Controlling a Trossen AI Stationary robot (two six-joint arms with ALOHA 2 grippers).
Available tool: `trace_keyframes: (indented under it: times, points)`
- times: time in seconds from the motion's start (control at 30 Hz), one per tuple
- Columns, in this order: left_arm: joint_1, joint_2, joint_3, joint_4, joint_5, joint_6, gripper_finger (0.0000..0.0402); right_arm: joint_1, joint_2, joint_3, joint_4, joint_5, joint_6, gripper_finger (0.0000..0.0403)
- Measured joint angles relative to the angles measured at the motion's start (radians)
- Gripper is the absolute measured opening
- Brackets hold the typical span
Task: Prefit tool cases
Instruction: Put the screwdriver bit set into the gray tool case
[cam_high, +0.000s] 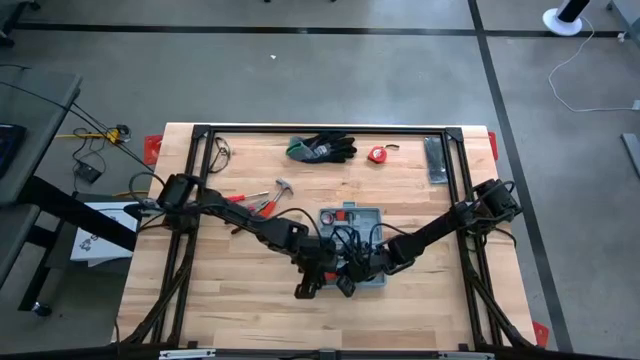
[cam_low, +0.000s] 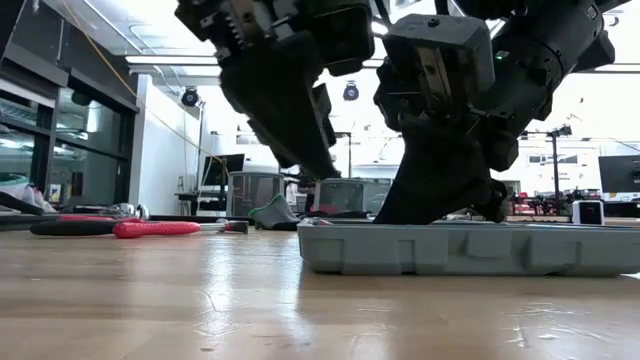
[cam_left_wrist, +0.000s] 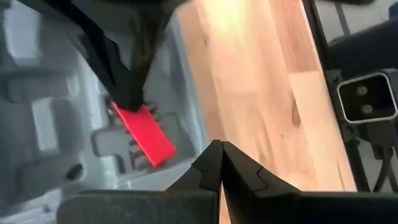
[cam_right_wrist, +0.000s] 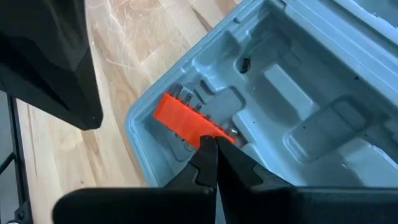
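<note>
Grey-blue tool case (cam_high: 355, 245) lies open, long axis front-to-back, beneath both clenched, empty pincers.

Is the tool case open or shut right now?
Open. The tool case shows its moulded recesses, with a red bit holder seated in one near the corner.

Likely a robotics lab or workshop, wooden workbench (cam_high: 250, 290), taped concrete floor (cam_high: 330, 80), blurry equipment racks behind
</note>
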Motion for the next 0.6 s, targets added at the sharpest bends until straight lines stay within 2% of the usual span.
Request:
trace_keyframes:
  times: [0.27, 0.6]
  points:
    - [-0.013, 0.051, 0.0, 0.044, 0.017, -0.017, 0.0, -0.008, 0.0, 0.0, 0.0, -0.006, 0.009, 0.0]
    - [-0.03, 0.054, 0.005, -0.028, -0.177, -0.044, 0.0, -0.016, 0.0, -0.001, -0.004, 0.012, 0.016, 0.0]
